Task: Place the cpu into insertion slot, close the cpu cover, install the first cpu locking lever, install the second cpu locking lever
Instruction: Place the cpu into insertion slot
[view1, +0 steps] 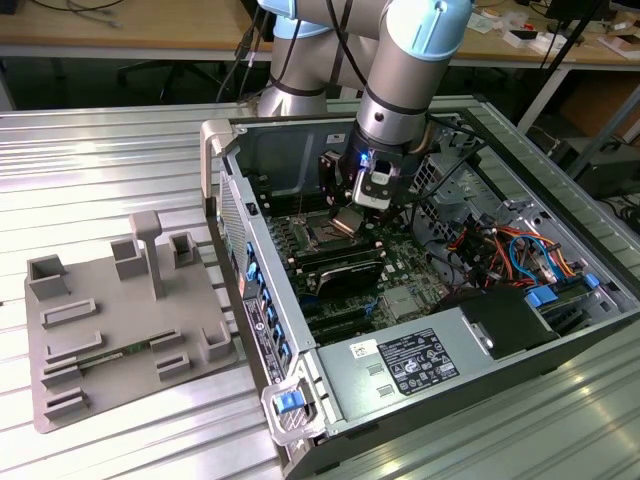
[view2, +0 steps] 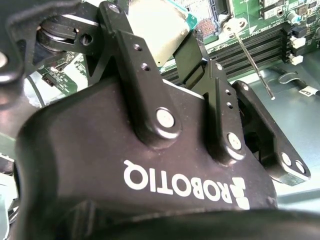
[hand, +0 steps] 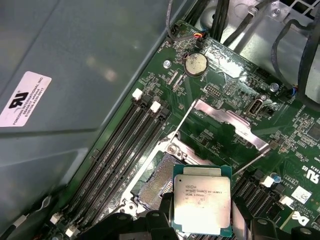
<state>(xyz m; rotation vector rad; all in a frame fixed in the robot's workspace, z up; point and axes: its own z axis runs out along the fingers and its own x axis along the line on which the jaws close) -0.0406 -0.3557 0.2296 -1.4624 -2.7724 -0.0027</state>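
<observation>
My gripper (view1: 348, 222) hangs inside the open computer case, shut on the cpu (hand: 202, 200), a flat square chip with a silver-grey top. In the first wrist view the black fingers (hand: 166, 212) clamp its two sides. The cpu hovers tilted just above and beside the insertion slot (hand: 152, 182), whose grey pin field lies uncovered inside a metal rim. The cpu cover (hand: 235, 122), a silver frame, stands swung open on the far side of the slot. In the second wrist view the cpu (view2: 155, 30) sits between the fingers, and a thin locking lever (view2: 250, 60) stands free next to the slot (view2: 206, 25).
Long black memory slots (hand: 115, 145) run alongside the socket, with a coin battery (hand: 195, 64) beyond. The case wall (view1: 245, 250), a power supply (view1: 400, 360) and cable bundles (view1: 510, 250) ring the board. A grey fixture tray (view1: 120, 320) lies on the exterior view's left.
</observation>
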